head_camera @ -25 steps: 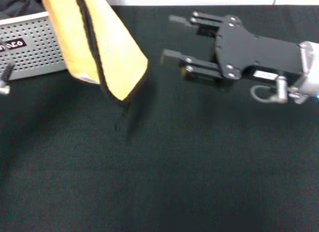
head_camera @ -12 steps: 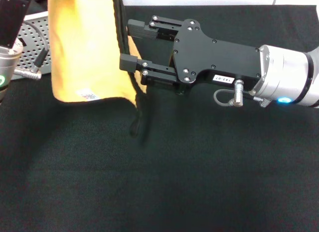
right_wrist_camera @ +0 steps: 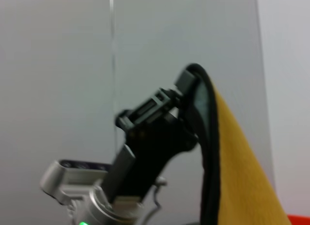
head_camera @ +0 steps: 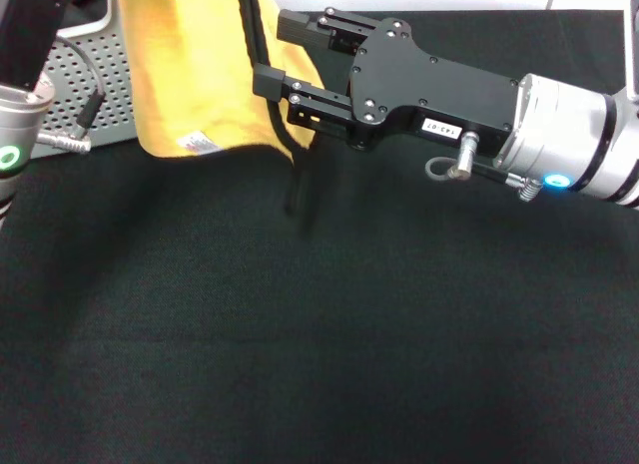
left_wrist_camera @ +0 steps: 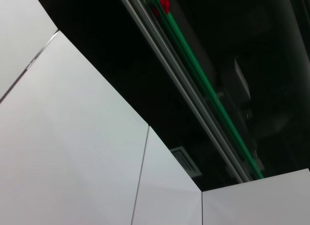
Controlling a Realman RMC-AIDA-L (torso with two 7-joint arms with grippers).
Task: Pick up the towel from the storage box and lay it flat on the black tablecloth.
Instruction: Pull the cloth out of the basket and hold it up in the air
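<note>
The towel [head_camera: 195,75] hangs upright, yellow face toward me, with black edging, a white label [head_camera: 200,142] near its lower hem and a black loop [head_camera: 295,195] dangling just above the black tablecloth [head_camera: 349,334]. My left gripper [right_wrist_camera: 186,77] shows only in the right wrist view, shut on the towel's top corner [right_wrist_camera: 232,152]; its wrist [head_camera: 20,95] is at the left of the head view. My right gripper [head_camera: 272,55] is open, with the towel's right edge at its fingertips. The storage box [head_camera: 105,85] stands behind the towel at the far left.
The left wrist view shows only white wall panels [left_wrist_camera: 72,152] and a dark ceiling rail [left_wrist_camera: 193,80]. The right arm's silver wrist [head_camera: 569,155] reaches in from the right above the cloth.
My right gripper has moved left from the open cloth to the towel's right edge. The towel has shifted right and up, and the left wrist has come into view.
</note>
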